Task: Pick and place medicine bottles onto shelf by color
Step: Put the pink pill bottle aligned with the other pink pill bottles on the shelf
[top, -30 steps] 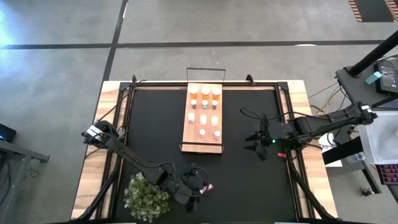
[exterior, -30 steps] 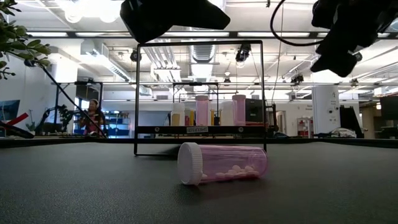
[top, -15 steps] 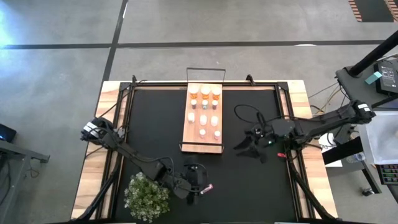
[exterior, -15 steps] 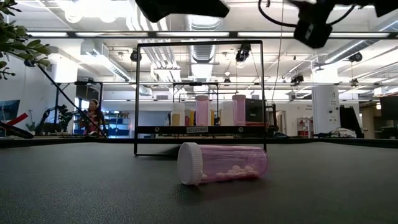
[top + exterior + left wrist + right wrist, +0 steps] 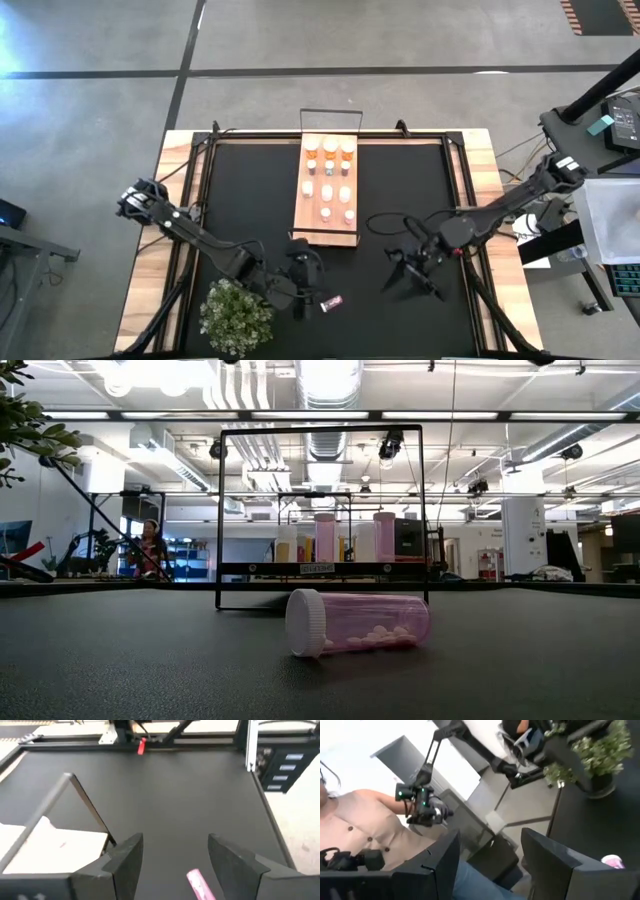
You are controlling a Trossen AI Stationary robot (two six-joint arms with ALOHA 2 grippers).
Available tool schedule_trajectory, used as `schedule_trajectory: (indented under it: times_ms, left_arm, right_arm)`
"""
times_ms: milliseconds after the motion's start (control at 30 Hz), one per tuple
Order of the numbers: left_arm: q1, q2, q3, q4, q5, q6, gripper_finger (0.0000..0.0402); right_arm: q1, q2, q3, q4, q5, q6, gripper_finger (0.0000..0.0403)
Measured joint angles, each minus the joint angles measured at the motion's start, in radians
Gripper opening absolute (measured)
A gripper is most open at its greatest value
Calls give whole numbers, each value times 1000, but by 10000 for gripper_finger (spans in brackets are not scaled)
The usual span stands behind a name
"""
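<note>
A pink bottle [image 5: 332,300] with a white cap lies on its side on the black mat, near the table's near edge; it also shows in the low view [image 5: 355,623]. The wooden shelf [image 5: 308,232] lies mid-table with wire rails at its short ends. On it stand orange bottles [image 5: 330,148] at the far end and white bottles [image 5: 327,194] nearer. My left gripper [image 5: 308,278] hangs open just left of the pink bottle [image 5: 200,885], touching nothing. My right gripper [image 5: 392,272] is open and empty to the bottle's right; in its view the bottle's cap [image 5: 612,861] and a little of its pink body show.
A bushy green plant [image 5: 237,318] stands at the near left, close in front of my left arm. The mat [image 5: 250,200] lies bare left and right of the shelf. A person [image 5: 365,825] shows beyond the table in the right wrist view.
My right gripper has gone toward the table's near edge and left, toward the pink bottle, staying open. My left gripper has drawn back a little toward the far edge. Both have left the low view's top. The pink bottle has not moved.
</note>
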Motion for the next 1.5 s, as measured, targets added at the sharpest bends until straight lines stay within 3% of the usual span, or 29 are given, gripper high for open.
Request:
schedule_trajectory:
  times_ms: [167, 267, 400, 467, 533, 633, 767, 1067, 1367, 1500]
  left_arm:
    - [0, -44, 0, 0, -18, -1, 207]
    - [-2, -76, 0, 0, -18, -34, 207]
    - [-5, -114, 0, -3, -17, -108, 207]
    - [-9, -131, 0, -5, -17, -127, 207]
    - [-10, -149, 0, -6, -17, -131, 207]
    - [-12, -164, 0, -6, -17, -132, 207]
    - [-21, -179, 0, -7, -17, -146, 207]
    - [-62, -220, 0, -2, -12, -337, 207]
    - [-73, -244, 0, 31, -13, -445, 207]
    - [-76, -244, 0, 56, -12, -445, 207]
  right_arm:
    - [13, 130, 83, -4, 8, 55, 201]
    - [12, 208, 162, -64, -48, 89, 201]
    - [22, 277, 333, -363, -79, -66, 201]
    - [34, 310, 444, -606, 12, -201, 201]
    - [54, 349, 546, -835, 173, -330, 201]
    - [81, 415, 655, -1030, 394, -443, 201]
    - [93, 491, 719, -1012, 433, -521, 201]
    - [78, 569, 692, -825, 280, -664, 201]
    - [38, 587, 555, -667, 295, -655, 201]
    - [47, 635, 523, -643, 373, -643, 201]
